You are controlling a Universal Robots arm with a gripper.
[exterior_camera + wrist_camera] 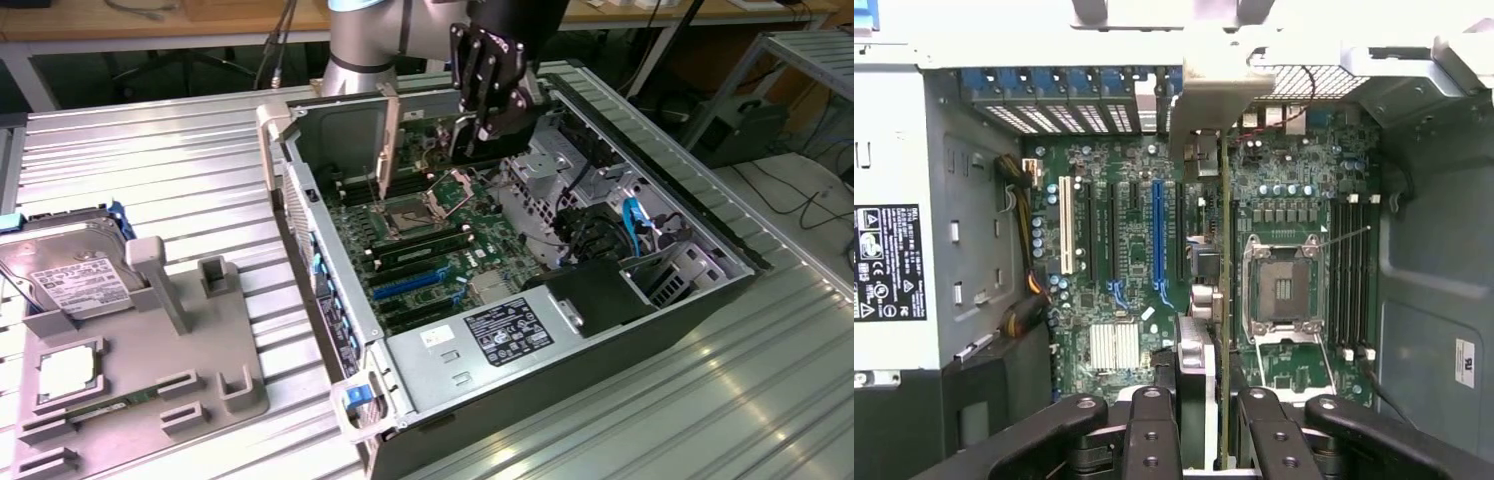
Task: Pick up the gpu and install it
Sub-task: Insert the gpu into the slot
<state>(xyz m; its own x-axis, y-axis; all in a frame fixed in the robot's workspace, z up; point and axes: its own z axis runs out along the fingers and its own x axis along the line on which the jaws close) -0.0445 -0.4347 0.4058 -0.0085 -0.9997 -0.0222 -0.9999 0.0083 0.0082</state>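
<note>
— Where is the gpu (pixel 1196 350) sitting at the moment?

— It is hanging inside the open case (pixel 667 185), edge-down over the motherboard (pixel 1086 310), between the slots (pixel 1159 230) and the socket (pixel 1282 290). The gripper (pixel 1209 405) is pinching it by its upper edge, one finger on each face. Its bracket (pixel 1204 100) is pointing toward the case's rear wall, on the exterior view's left.

— Is it seating in a slot?

— I cannot tell; the card's own body is hiding its lower edge.

— How is it going to handle, do you think?

— I am guessing light and stiff, so it should not be sagging in that pinch. It is thin and fragile, though, with small parts on the board and bare contacts along the bottom. The cooler side is probably smooth, so a weak pinch may be letting it slip.

— So where is the best hold?

— Where the fingers are gripping it, I'd say: along the top edge, flat on both faces, clear of the contacts and the bracket. Squeezing hard is risking the board, and a crooked hold is risking a tilted card that jams against the slot.
</note>
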